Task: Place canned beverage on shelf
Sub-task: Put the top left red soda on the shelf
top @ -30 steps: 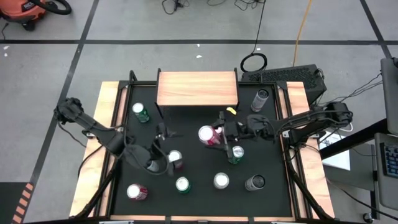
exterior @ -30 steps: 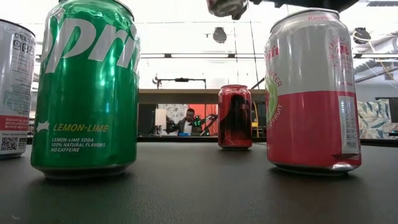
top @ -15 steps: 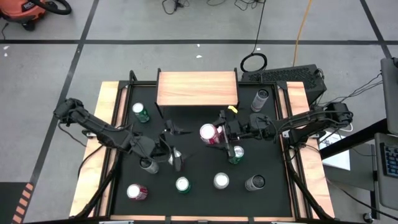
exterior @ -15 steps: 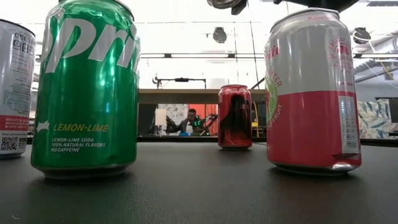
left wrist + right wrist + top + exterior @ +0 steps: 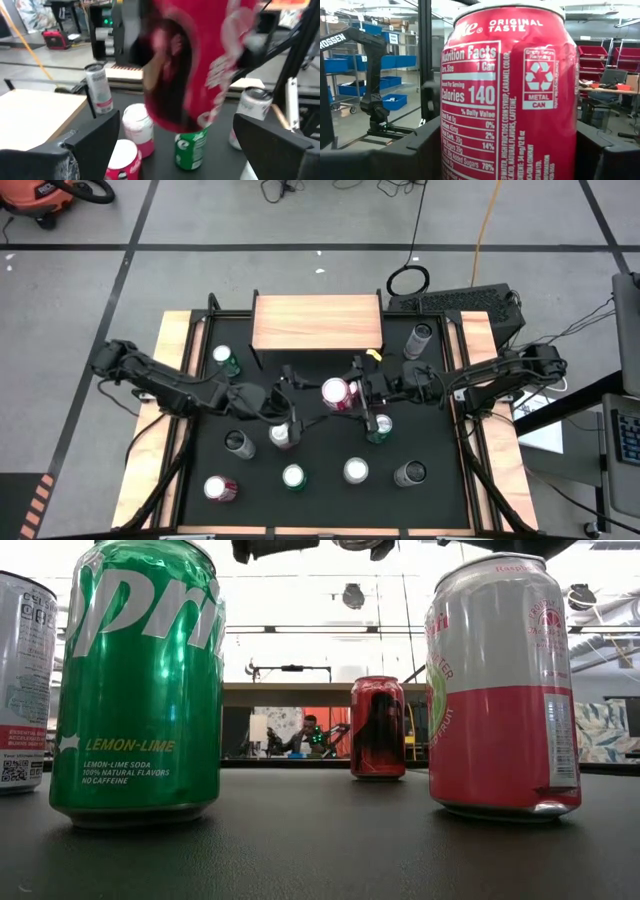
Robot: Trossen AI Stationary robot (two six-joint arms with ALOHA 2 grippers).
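Transfer was the step in hand: the red cola can (image 5: 336,394) hung clear of the black table (image 5: 440,430), clamped between the fingers of the right gripper (image 5: 358,390), just short of the shelf (image 5: 317,322) on its near side and not yet over the plank. In the right wrist view the can (image 5: 510,95) filled the frame upright, a dark finger (image 5: 415,150) pressed to each flank. The left gripper (image 5: 291,380) hovered just beside the same can, on the side away from the right arm, also near the front edge of the shelf; its fingers (image 5: 95,140) stood spread wide with nothing between them, and the left wrist view showed the red can (image 5: 195,65) close ahead, blurred. Whether the left arm meant to take the can or only passed by could not be told.

The shelf top lay bare. Other cans stood on the table farther from the shelf, among them a green can (image 5: 380,427) almost under the right gripper.

By my judgement the next move called for bringing the can over the plank, in whichever gripper was to carry it, keeping it upright, and then lowering it onto the wood before releasing, with care that the left gripper did not knock it.
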